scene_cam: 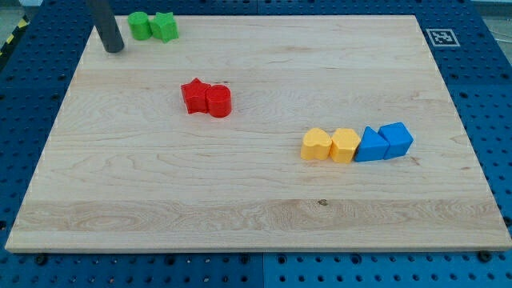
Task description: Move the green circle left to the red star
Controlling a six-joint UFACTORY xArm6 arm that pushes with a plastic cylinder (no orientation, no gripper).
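A pale wooden board (256, 184) lies on a blue perforated table (480, 264), seen from above and slightly from the front. A small black-and-white marker tag (442, 37) sits at the board's upper right corner.

My tip (114, 50), the lower end of a straight dark rod with nothing on it that opens or closes, rests on the board near the upper left corner. It touches no block.

The green circle (140, 26) sits just beside my tip, at about two o'clock from it, close to the board's top edge. Touching the circle at three o'clock is a second green block (166, 27), whose exact shape is hard to make out.

The red star (194, 95) lies well apart from the green circle, at about five o'clock from it, left of the board's centre. A red cylinder (218, 102) presses against the star at three o'clock.

Toward the view's right, four blocks form a touching row: a yellow heart (316, 145), a yellow block (345, 145) with flat sides, a blue triangle (370, 146), and a blue cube (396, 138).
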